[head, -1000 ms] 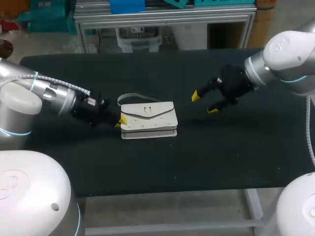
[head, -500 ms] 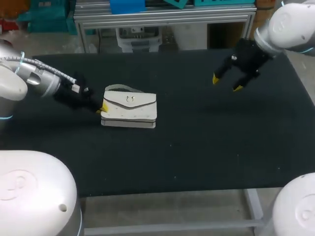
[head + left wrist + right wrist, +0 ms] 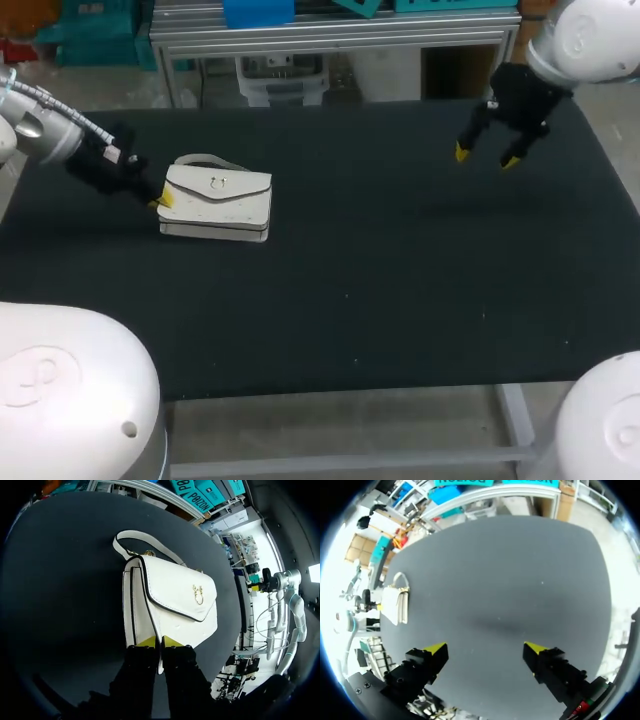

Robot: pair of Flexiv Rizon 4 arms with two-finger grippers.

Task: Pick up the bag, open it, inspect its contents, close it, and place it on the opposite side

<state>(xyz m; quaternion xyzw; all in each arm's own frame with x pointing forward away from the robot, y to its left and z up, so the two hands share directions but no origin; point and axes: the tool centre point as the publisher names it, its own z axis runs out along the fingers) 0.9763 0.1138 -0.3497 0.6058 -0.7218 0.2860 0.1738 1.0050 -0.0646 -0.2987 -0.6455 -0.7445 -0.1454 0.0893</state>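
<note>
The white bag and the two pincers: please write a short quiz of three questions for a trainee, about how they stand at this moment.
1. True or false: the white bag has its flap closed.
2. Fill in the missing word: the right pincer holds nothing, and its fingers are ___.
3. Choose one. What grips the end of the bag? A) the left pincer B) the right pincer C) both pincers

Key: 1 true; 2 open; 3 A.
</note>
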